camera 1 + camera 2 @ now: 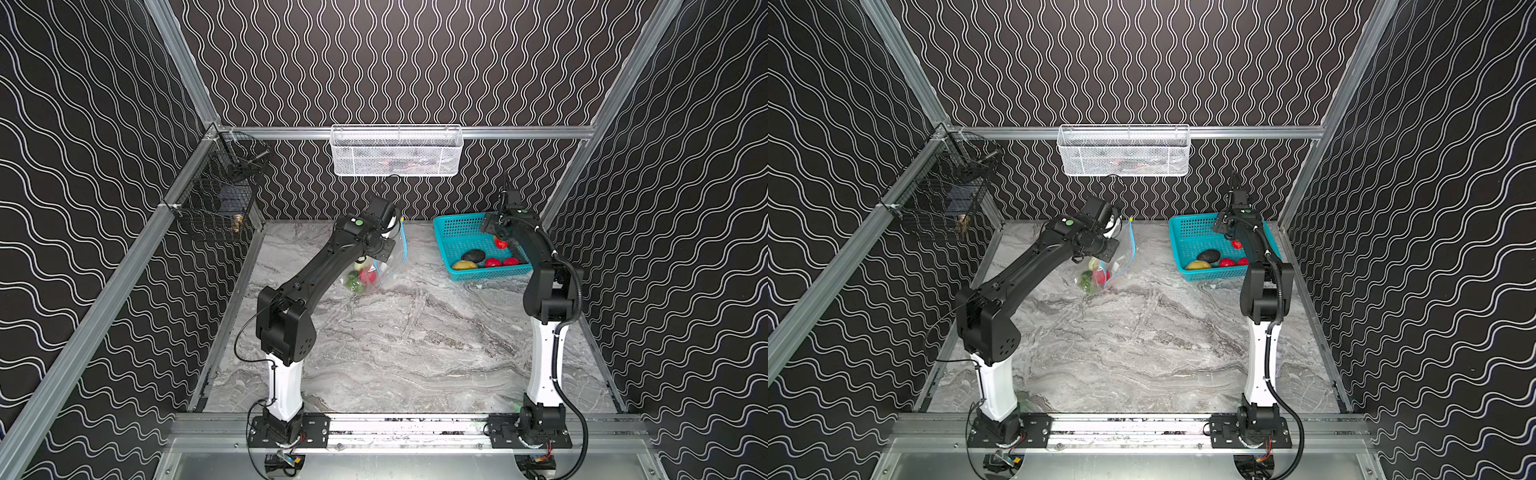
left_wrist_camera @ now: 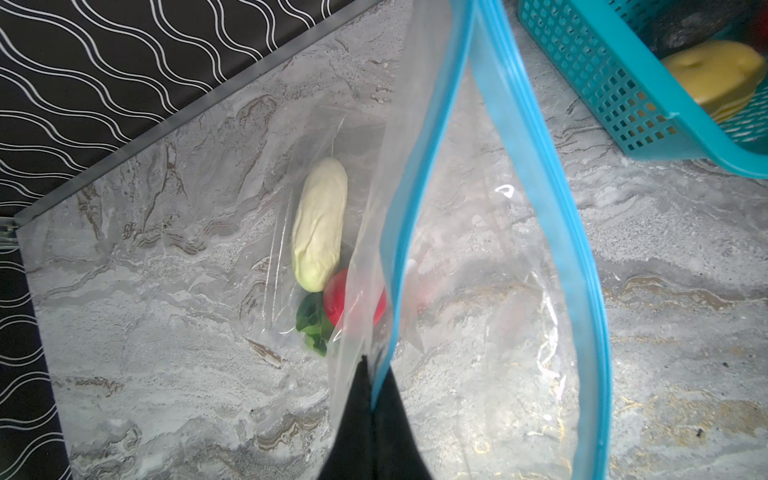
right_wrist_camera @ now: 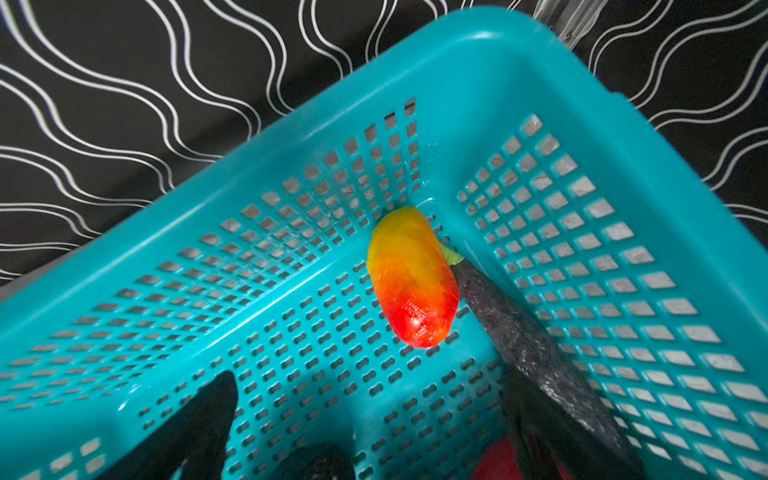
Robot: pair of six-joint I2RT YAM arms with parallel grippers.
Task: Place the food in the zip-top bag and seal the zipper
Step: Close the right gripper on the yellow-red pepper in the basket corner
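left claw [image 2: 370, 368] clamps zip-top bag [image 2: 478, 270]; right claw [image 3: 370, 380] gapes wide, orange-red fruit [image 3: 411, 278] just ahead.

Black arms [image 1: 307, 274], white lower links [image 1: 284, 384] — green dots [image 1: 358, 222], looped cables [image 1: 578, 291], dark left pincer [image 2: 370, 386].

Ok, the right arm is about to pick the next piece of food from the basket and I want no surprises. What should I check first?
1. Left gripper holding the zip-top bag: ok, jaws shut on its edge.
2. Bag mouth open: ok, the zipper strips stand apart.
3. Right gripper ready: ok, jaws open over the teal basket.
4. Orange-red one free to grasp: cannot tell, it lies in a basket corner close against a dark one.
5. Food already bagged: ok, the white oblong one and a red fruit show through the plastic.
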